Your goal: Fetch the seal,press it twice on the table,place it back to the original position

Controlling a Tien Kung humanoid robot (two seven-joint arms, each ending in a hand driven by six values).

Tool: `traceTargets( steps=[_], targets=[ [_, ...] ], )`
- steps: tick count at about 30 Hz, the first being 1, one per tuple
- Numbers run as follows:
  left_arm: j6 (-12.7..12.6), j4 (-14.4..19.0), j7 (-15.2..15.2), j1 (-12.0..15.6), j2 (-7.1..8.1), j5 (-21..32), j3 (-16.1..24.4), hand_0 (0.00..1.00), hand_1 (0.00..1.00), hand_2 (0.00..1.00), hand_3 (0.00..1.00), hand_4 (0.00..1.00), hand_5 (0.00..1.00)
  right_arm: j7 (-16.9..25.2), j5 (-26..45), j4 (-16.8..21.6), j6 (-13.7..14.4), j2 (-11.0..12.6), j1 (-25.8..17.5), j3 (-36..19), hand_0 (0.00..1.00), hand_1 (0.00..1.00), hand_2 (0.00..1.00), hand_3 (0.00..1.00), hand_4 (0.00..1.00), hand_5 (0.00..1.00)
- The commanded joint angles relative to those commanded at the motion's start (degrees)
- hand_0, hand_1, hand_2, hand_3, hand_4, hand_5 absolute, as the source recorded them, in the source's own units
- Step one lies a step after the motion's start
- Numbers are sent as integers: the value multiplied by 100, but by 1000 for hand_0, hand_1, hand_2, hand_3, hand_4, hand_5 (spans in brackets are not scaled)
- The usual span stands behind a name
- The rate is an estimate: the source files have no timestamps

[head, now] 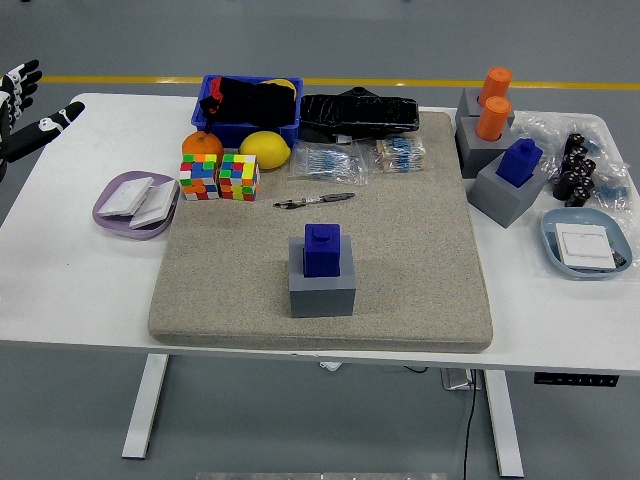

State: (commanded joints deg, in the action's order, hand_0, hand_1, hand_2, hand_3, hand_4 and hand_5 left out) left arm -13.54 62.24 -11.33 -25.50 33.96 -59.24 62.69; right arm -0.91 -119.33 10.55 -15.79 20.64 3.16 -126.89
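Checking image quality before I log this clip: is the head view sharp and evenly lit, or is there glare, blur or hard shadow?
Head view: even, soft light; the blue seal on its grey base is crisp, casting only a faint shadow on the beige mat. The white table is bright, not blown out. The left hand, fingers spread at the left edge, is cropped but sharp.

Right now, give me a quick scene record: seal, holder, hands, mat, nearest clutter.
seal: blue seal upright in its holder, untouched
holder: grey block in the middle of the mat, towards its near edge
left hand: left hand at the far left edge, off the table's corner, fingers spread, holding nothing
right hand: not in view
mat: beige mat covers the table's middle
nearest clutter: pen just beyond the seal, apart from it
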Motion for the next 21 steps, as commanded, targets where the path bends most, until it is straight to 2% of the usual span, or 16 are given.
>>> traceTargets(
  steps=[21],
  targets=[
    [-2, 29, 27, 107, -32, -28, -47, 975, 997, 947, 983, 958, 483, 3, -33, -18, -22, 20, -74, 31, 784, 683, 659, 612, 774, 442]
  ],
)
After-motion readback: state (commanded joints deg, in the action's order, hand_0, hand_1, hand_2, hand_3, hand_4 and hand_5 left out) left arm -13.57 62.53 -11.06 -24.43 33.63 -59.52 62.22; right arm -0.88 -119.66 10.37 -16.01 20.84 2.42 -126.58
